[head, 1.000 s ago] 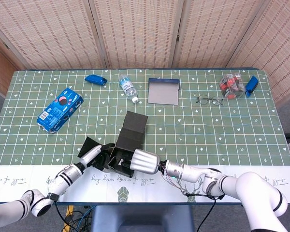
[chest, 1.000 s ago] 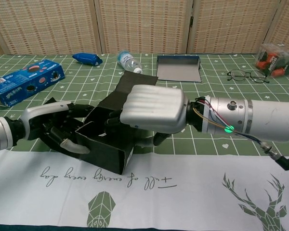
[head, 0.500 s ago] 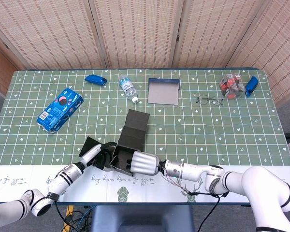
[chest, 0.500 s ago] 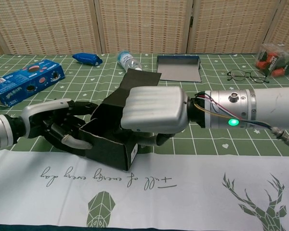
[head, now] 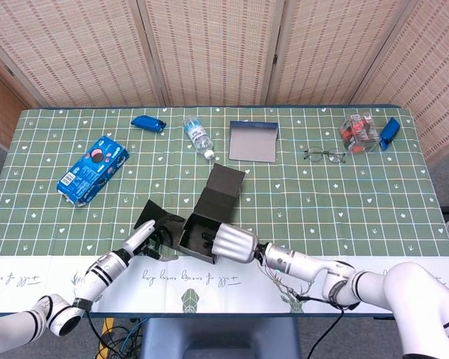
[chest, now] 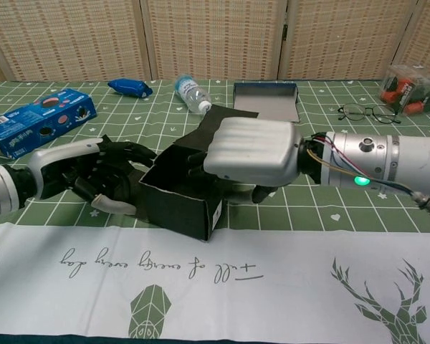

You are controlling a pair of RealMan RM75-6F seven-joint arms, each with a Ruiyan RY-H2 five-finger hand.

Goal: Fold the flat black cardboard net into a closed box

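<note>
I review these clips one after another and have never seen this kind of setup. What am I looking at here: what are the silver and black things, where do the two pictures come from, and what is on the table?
It is a robot with two arms ending in humanlike hands, steered remotely by a person. One picture looks down from its head, the other forward from its chest.

The right hand, silver-backed, is opening to let go of the half-folded black cardboard box at its right side, fingers reaching inside. The left hand, with dark fingers, rests against the box's side. The box's lid flap stands open.

On the green patterned table also lie a blue snack packet, a small blue wrapper, a water bottle on its side, a grey tray, glasses and a clear container with red contents.
</note>
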